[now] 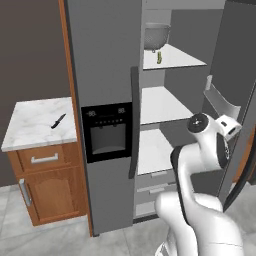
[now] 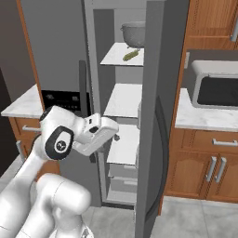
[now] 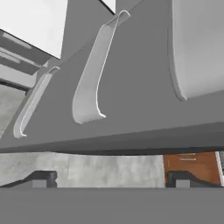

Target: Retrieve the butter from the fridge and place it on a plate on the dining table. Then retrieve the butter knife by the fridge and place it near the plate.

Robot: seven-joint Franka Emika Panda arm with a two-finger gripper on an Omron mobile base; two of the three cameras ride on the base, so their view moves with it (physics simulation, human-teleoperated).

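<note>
One reach is called for: the tool (image 3: 109, 180) (jaws spread, nothing held) is best raised to the butter (image 1: 160, 57) on the fridge's (image 1: 105, 65) top shelf (image 1: 175, 59).

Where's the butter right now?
The butter lies on the top white shelf inside the open fridge, just in front of the metal colander; the right base view shows it there too.
</note>
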